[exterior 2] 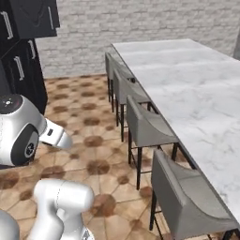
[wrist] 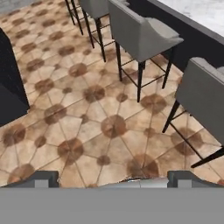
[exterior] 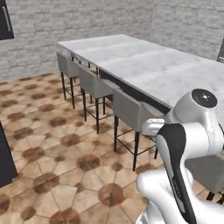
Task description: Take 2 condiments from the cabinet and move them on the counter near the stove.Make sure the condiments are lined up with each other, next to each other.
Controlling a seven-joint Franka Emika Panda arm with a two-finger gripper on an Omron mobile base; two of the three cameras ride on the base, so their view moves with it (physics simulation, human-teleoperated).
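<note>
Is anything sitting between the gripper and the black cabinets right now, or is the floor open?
The open gripper points down at bare tiled floor. Grey stools line the marble counter to one side; the black cabinets stand across open floor. Nothing visible blocks that stretch. No condiments or stove visible.

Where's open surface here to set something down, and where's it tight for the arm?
The long marble island top lies bare from the brick wall end to the near end, so free room runs all along it. The tiled floor between the stools and the black cabinets is open too. It is tight along the island's edge, where grey stools stand in a close row.
</note>
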